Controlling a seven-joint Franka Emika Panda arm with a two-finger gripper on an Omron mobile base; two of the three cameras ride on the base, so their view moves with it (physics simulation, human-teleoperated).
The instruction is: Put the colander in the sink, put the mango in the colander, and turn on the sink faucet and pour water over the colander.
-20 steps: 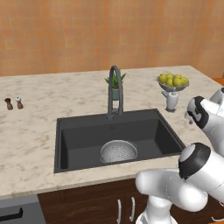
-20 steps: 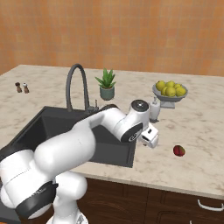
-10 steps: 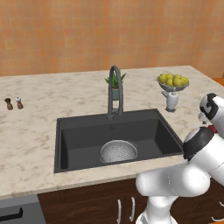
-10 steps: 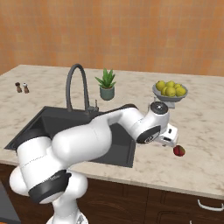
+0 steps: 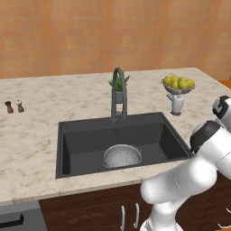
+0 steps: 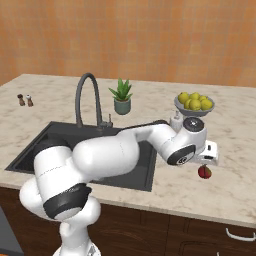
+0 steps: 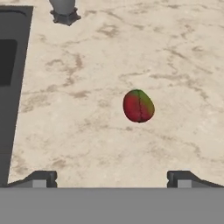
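The end effector [image 7: 112, 177] hovers above the mango [image 7: 138, 105], fingers apart and empty. Risk: the rounded fruit rolls across the tabletop [image 7: 175, 52] if one finger touches first.

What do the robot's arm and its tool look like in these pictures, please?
The arm is glossy white with rounded, bulbous links and dark grey to black bands at the joints. The tool has a white boxy body and two small dark finger tips. No cables show.

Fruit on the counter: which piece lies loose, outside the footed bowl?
The mango, a single red oval on bare stone right of the sink; the yellow fruits sit piled in the bowl.
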